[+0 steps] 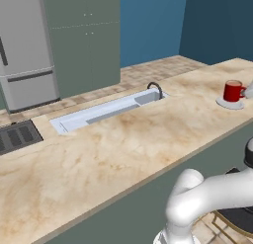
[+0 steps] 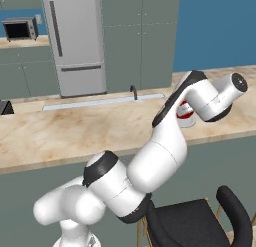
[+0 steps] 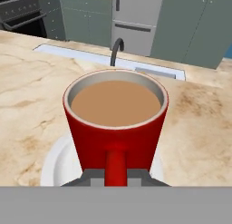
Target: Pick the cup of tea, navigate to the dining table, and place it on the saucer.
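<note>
- While its two dark finger tips press in on the red handle, the gripper (image 3: 116,175) pinches the cup of tea (image 3: 116,123) from the near side, a hold that judging by the level brown liquid keeps the mug upright.
- One cup, seen from the left base view, sits on or just above the one saucer (image 1: 230,103); contact cannot be confirmed, though the white rim shows around the mug's base, suggesting the placing is nearly complete.
- Beneath them stretches the dining table (image 1: 123,144), its beige marbled top bearing the saucer near the front edge.
- Farther back lie one sink (image 1: 106,109) and one dark faucet (image 3: 116,50).
- Beyond stands one grey refrigerator (image 2: 75,41).
</note>
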Motion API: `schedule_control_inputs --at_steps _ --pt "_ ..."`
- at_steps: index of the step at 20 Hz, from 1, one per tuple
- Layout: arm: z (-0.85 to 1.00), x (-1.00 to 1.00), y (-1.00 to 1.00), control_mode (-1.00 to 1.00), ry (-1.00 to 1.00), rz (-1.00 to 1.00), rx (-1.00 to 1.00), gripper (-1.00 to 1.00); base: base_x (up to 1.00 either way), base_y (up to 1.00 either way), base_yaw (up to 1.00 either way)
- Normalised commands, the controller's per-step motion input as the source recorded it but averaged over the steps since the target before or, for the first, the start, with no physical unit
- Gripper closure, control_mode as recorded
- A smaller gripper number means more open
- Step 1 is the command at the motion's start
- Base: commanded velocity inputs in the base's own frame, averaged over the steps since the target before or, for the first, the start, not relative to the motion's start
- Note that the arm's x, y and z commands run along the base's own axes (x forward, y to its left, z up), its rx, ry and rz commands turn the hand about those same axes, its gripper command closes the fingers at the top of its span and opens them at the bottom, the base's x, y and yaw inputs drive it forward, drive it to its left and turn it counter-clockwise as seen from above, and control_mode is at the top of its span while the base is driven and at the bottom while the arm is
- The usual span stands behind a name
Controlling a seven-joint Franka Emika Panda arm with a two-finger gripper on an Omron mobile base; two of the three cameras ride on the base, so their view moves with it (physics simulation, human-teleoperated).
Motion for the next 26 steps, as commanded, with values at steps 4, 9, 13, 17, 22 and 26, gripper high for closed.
schedule_control_inputs --at_steps 4,9,13,17,22,26 --pt "-0.24 0.09 0.0 -1.0 0.0 0.0 -0.03 1.0 0.0 0.0 0.0" --pt "-0.17 0.04 0.0 -1.0 0.0 0.0 -0.02 1.0 0.0 0.0 0.0" --pt "-0.06 0.0 0.0 -1.0 0.0 0.0 -0.01 1.0 0.0 0.0 0.0" --pt "-0.05 0.02 0.0 -1.0 0.0 0.0 0.0 1.0 0.0 0.0 0.0" --pt "0.0 0.0 0.0 -1.0 0.0 0.0 0.0 -1.0 0.0 0.0 0.0" --pt "0.01 -0.2 0.0 -1.0 -0.01 0.0 0.0 -1.0 0.0 0.0 0.0"
